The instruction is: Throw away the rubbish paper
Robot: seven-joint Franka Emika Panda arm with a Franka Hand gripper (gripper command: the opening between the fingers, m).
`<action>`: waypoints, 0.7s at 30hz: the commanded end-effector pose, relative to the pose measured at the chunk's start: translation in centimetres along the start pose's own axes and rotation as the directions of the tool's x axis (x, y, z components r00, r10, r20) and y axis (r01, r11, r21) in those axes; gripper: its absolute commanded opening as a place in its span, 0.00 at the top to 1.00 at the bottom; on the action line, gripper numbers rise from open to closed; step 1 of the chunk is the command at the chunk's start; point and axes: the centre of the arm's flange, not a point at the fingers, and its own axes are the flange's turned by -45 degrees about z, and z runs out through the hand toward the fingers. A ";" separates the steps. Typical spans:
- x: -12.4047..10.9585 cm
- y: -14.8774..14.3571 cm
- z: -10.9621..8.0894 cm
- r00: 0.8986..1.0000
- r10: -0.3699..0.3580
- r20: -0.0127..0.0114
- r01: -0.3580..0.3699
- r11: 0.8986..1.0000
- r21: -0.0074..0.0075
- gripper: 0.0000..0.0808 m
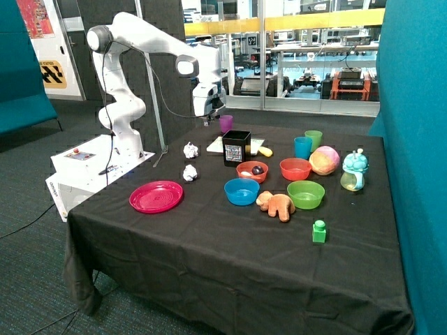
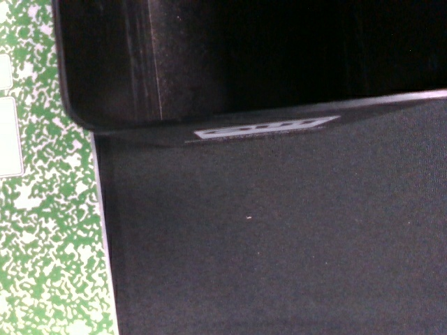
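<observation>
Gripper [image 1: 207, 120] hovers near the black bin [image 1: 236, 147] — finger state unclear; two paper balls [image 1: 191, 149] [image 1: 189, 172] lie unpicked — next, reach for one.

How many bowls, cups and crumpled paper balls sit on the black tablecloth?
Bowls: 4 (orange plastic bowl, red, blue, green)
Cups: 3 (purple plastic cup, blue, green)
Crumpled white paper balls: 2 ()
Total: 9
</observation>
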 end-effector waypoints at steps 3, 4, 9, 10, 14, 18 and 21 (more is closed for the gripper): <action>-0.1 0.1 0.1 0.972 -0.237 0.000 0.237 0.972 0.000 0.00; -0.1 0.2 0.1 0.972 -0.235 0.000 0.235 0.972 0.000 0.00; -0.4 0.8 0.3 0.974 -0.227 0.000 0.227 0.974 0.000 0.35; -0.5 0.9 0.3 0.974 -0.225 0.000 0.225 0.974 0.000 0.35; -0.7 1.4 0.4 0.976 -0.216 0.000 0.216 0.976 0.000 0.36; -1.0 2.3 0.6 0.982 -0.189 0.000 0.189 0.982 0.000 0.35; -1.2 3.3 0.7 0.986 -0.165 0.000 0.165 0.986 0.000 0.34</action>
